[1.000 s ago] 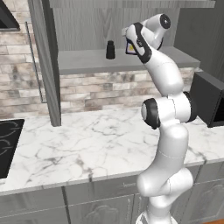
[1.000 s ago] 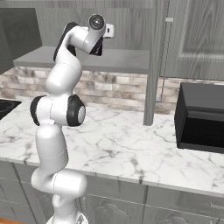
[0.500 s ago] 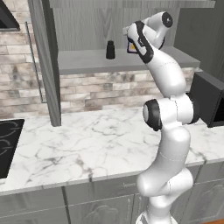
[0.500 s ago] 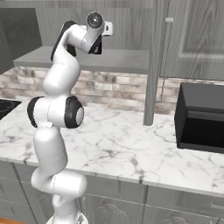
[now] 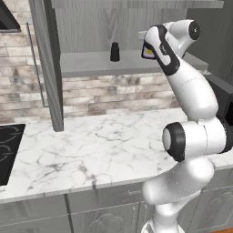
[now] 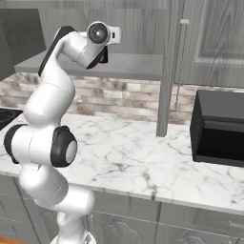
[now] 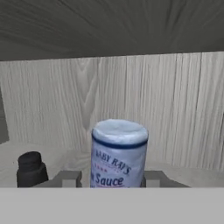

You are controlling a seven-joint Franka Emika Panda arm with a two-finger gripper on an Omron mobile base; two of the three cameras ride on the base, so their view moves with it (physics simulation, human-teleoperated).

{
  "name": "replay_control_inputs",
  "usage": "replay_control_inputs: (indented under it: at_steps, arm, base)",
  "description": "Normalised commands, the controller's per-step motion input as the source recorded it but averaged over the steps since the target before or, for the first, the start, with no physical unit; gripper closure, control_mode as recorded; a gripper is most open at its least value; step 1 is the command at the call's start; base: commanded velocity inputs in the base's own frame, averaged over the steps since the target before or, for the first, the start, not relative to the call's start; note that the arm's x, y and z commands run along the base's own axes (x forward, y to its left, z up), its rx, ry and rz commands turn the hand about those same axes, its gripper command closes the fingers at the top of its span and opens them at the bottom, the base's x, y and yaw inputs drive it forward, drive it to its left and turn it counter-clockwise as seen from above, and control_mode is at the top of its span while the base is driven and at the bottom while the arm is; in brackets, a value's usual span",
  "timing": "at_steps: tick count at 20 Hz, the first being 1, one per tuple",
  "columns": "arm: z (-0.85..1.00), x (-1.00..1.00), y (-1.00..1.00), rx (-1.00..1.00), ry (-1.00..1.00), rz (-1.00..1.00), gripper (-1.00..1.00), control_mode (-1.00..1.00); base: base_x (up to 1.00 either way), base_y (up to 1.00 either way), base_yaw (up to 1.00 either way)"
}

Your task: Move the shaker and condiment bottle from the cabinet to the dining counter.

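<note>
grey wood grain lines the back wall and shelf of the open cabinet (image 5: 91,27), which takes up the upper part of the left base view, its shelf running across the upper centre of the frame. the tiny black shaker (image 5: 114,52) stands upright on that shelf, just above centre, with bare shelf around it. to its right, in the upper right of the frame, the white arm bends up to the shelf and the gripper (image 5: 148,50) sits at the condiment bottle (image 5: 148,52), of which a yellowish patch shows past the hand. in the hand view the condiment bottle (image 7: 119,153) stands upright at lower centre, its blue cap on top and its label reading "sauce", with the two grey fingertips (image 7: 68,178) rising close on either side of it; the gripper (image 7: 111,179) is partly open around the bottle, and i cannot tell whether the tips touch it or grip it. the shaker (image 7: 30,169) stands at the lower left of that frame, apart from the bottle. below the cabinet a white marble surface (image 5: 104,145) with grey veins crosses the middle of the frame, with a black cooktop (image 5: 8,150) at its left edge. in the right base view a black box-shaped appliance (image 6: 219,126) sits on the surface at right.
</note>
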Motion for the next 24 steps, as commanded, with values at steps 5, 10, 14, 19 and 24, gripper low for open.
replay_control_inputs:
  at_steps: [5, 10, 14, 19, 24]
  arm:
    - [0.27, -1.0, -0.13, -0.04, -0.05, 0.0, 1.0, -1.0]
    - [0.24, -1.0, -0.05, -0.11, 0.0, 0.0, 1.0, -1.0]
    - [0.0, -1.0, 0.0, -0.06, 0.0, 0.0, 1.0, -1.0]
    - [0.0, -1.0, 0.0, 0.0, 0.0, -0.01, 1.0, -1.0]
    - [-0.02, -1.0, 0.0, 0.0, 0.0, -0.02, 1.0, -1.0]
  base:
    - [0.0, 0.0, 0.0]
    - [0.0, 0.0, 0.0]
    - [0.0, 0.0, 0.0]
    - [0.0, 0.0, 0.0]
    - [0.0, 0.0, 0.0]
